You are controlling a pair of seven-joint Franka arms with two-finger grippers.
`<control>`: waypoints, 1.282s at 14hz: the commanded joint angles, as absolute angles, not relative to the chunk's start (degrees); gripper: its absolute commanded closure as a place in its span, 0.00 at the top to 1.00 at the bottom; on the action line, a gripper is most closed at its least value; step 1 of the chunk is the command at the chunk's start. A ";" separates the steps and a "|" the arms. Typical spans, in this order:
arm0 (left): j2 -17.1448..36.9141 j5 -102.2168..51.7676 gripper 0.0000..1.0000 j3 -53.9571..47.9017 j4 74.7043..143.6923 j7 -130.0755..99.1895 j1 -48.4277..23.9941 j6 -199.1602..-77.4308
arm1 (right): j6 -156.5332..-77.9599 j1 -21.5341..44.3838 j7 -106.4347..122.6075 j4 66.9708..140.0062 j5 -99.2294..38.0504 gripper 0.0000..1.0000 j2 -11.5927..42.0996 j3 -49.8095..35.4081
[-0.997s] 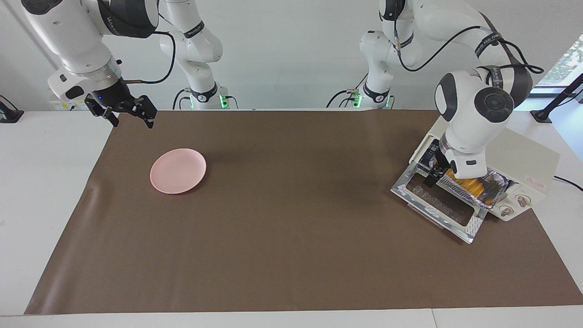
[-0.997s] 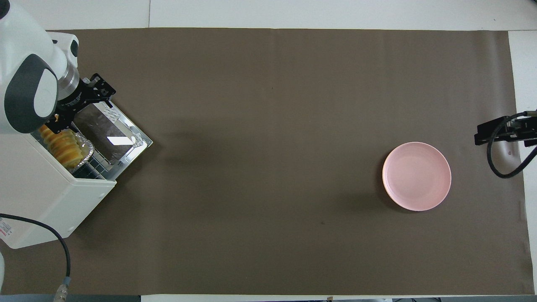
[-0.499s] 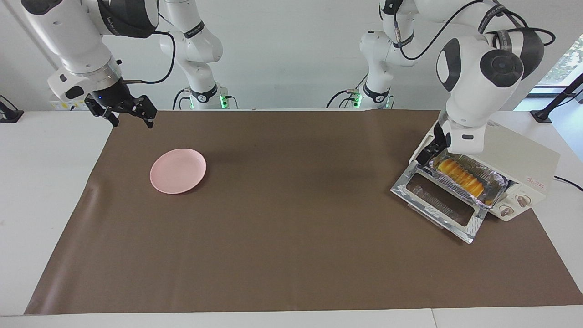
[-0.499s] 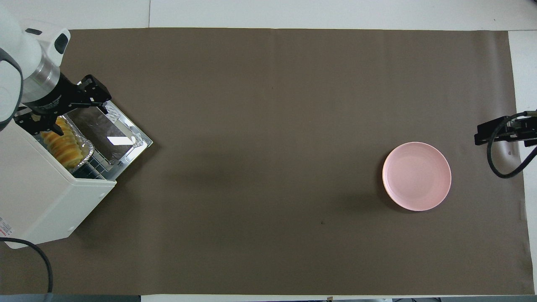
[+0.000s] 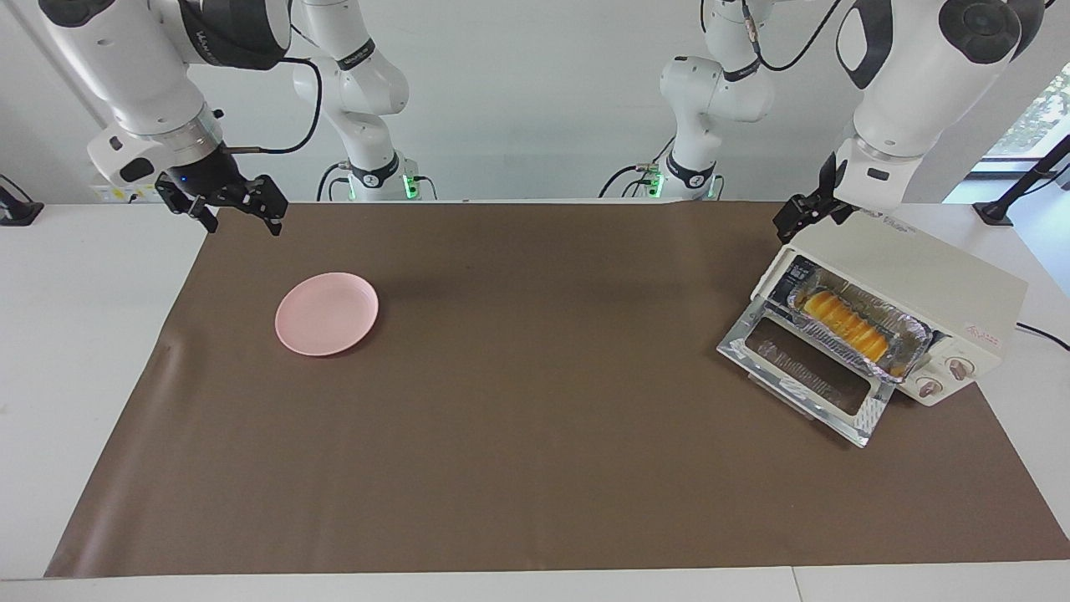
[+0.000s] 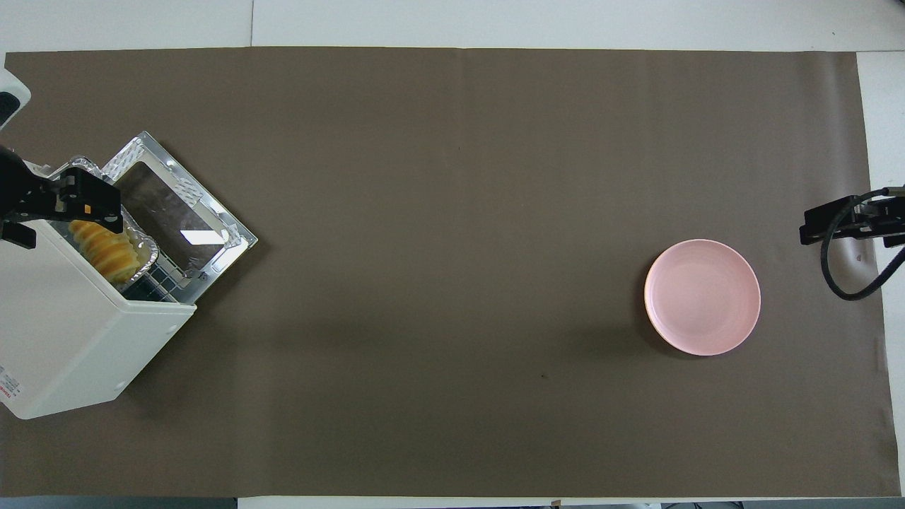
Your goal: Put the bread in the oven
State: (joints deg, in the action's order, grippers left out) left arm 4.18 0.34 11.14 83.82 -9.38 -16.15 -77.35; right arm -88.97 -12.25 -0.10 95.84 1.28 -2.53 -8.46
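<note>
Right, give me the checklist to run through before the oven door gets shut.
1. Bread lying in the foil tray: ok.
2. Foil tray fully inside the oven: not ok, it sits at the mouth and partly sticks out.
3. Drop-down door open and nothing lying on it: ok.
4. Left pincer let go of the bread and raised over the oven's top corner: ok.
5. Right pincer waiting over the table edge near the pink plate, away from the oven: ok.
6. Left pincer's fingers set for pushing the door: cannot tell.
</note>
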 commanded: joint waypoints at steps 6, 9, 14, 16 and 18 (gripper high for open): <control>-2.02 0.35 1.00 0.26 90.88 -3.61 -7.03 -79.02 | -88.07 -12.66 -0.53 95.80 0.62 1.00 -2.90 -8.79; -2.20 0.09 1.00 0.17 90.70 -0.63 -6.42 -80.59 | -88.07 -12.66 -0.53 95.80 0.62 1.00 -2.90 -8.79; -1.85 -0.96 1.00 0.09 90.44 -0.26 -6.50 -82.44 | -88.07 -12.74 -0.53 95.80 0.62 1.00 -2.90 -8.79; -1.76 -0.62 1.00 0.17 90.44 -0.26 -6.50 -82.44 | -88.07 -12.74 -0.53 95.80 0.62 1.00 -2.90 -8.79; -1.49 -0.53 1.00 0.18 90.26 -0.26 -6.50 -82.44 | -88.07 -12.74 -0.53 95.80 0.62 1.00 -2.90 -8.79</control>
State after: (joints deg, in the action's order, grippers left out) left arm -0.56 -0.14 0.95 88.83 -1.31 -7.73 -81.19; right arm -88.97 -12.25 -0.10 95.84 1.28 -2.53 -8.46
